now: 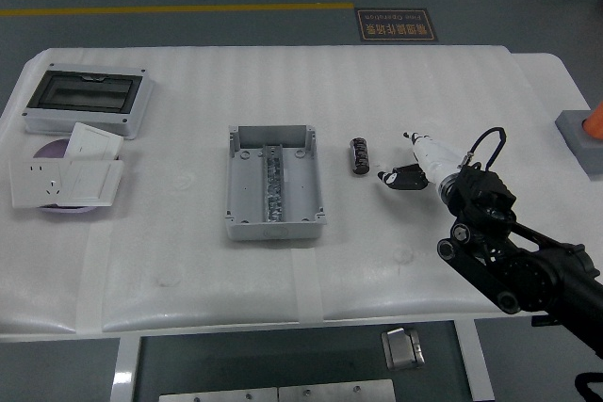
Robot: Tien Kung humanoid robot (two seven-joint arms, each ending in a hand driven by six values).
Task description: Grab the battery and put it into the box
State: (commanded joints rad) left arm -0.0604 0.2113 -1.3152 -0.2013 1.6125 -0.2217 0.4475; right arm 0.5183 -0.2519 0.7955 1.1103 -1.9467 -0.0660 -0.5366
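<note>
From the head view, we judge the task as barely begun: the battery (359, 156) lies on the white worktop (188, 261), just to the left of our right hand (407, 176) and not touching it, while the grey box (273, 183) sits open further left of the hand, beyond the battery, with nothing new inside that we can make out. The grasp, the lift, the carry to the box and the release all remain.

Our right arm comes in from the lower right corner and reaches up and left over the worktop, the hand low near the surface and pointing toward the battery. Its dark fingers hold nothing; whether they are spread or drawn together we cannot tell. Our left arm is out of sight.
</note>
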